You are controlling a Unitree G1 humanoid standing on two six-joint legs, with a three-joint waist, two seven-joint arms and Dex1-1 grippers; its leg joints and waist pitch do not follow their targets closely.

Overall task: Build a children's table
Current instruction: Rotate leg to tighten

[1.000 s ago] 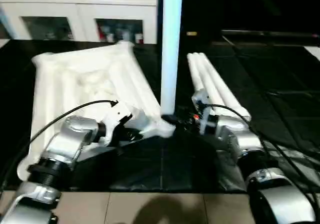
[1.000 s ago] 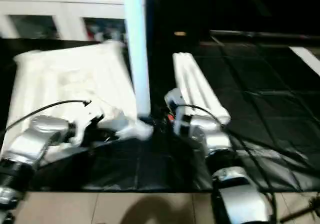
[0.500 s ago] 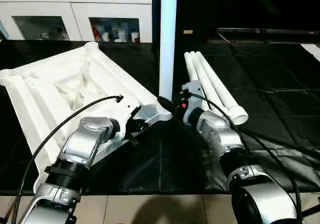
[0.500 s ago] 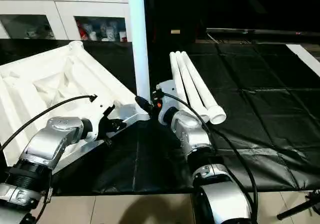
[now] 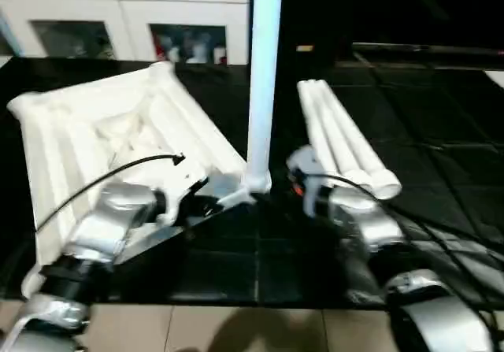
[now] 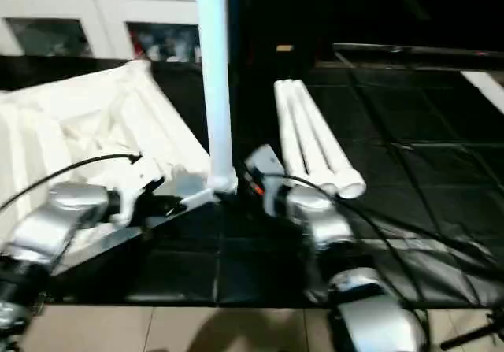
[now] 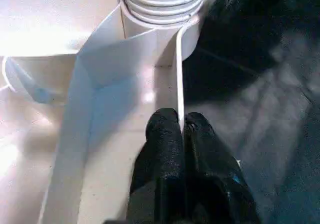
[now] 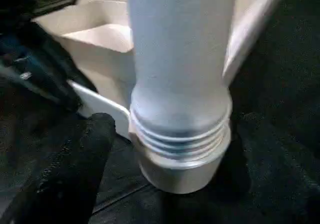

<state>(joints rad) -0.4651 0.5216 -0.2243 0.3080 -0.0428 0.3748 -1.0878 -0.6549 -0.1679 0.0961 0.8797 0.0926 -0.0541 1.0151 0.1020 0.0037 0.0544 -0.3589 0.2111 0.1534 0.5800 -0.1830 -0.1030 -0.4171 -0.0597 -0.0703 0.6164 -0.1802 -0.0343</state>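
Observation:
The white table top (image 5: 118, 124) lies upside down on the black mat, ribbed underside up. One white leg (image 5: 262, 76) stands upright in its near corner socket (image 5: 256, 183). The left wrist view shows my left gripper (image 7: 181, 126) shut on the top's thin rim (image 7: 178, 73), just short of that socket (image 7: 165, 3). My right gripper (image 5: 281, 185) is open just right of the leg's base. In the right wrist view one finger (image 8: 90, 139) stands a little apart from the leg's threaded foot (image 8: 180, 134). Three more legs (image 5: 340, 131) lie side by side on the mat to the right.
A white glass-door cabinet (image 5: 126, 29) runs along the back left. The black mat (image 5: 441, 116) stretches away to the right of the loose legs. Light floor tiles (image 5: 236, 328) show at the front edge. Black cables loop over both forearms.
My right gripper's fingers have spread and drawn back from the foot of the upright leg. The left gripper keeps its hold on the rim. The table top has shifted.

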